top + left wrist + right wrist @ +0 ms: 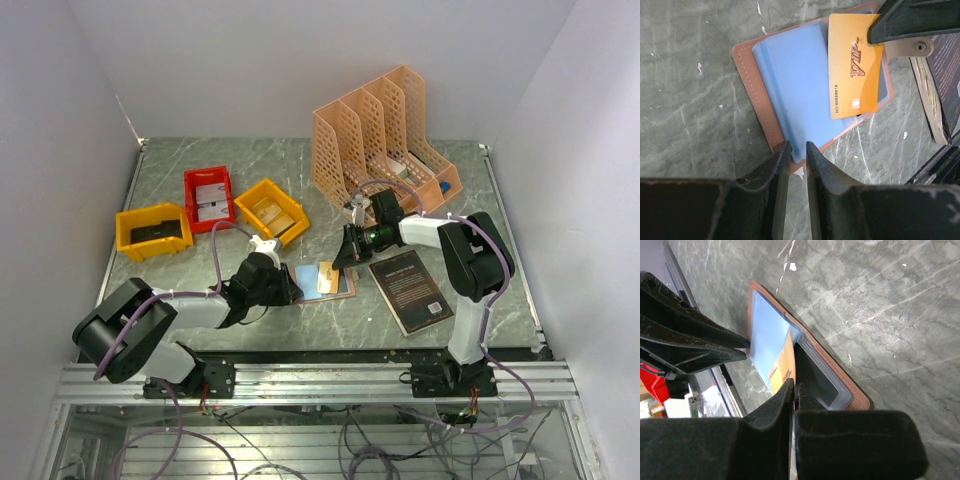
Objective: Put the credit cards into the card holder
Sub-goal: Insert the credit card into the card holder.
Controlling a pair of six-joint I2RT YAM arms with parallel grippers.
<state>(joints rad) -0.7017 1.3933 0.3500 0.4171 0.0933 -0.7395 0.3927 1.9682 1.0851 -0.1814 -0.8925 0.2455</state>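
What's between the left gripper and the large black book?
The open salmon-pink leather card holder, pale blue sleeves up, with an orange-gold VIP card pinched by the right gripper. Top and left wrist views show it.

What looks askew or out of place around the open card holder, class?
The gold card, pinched by the right fingers, sits crooked on the card holder: its edges run at an angle to the holder's, and it is not seated in a pocket.
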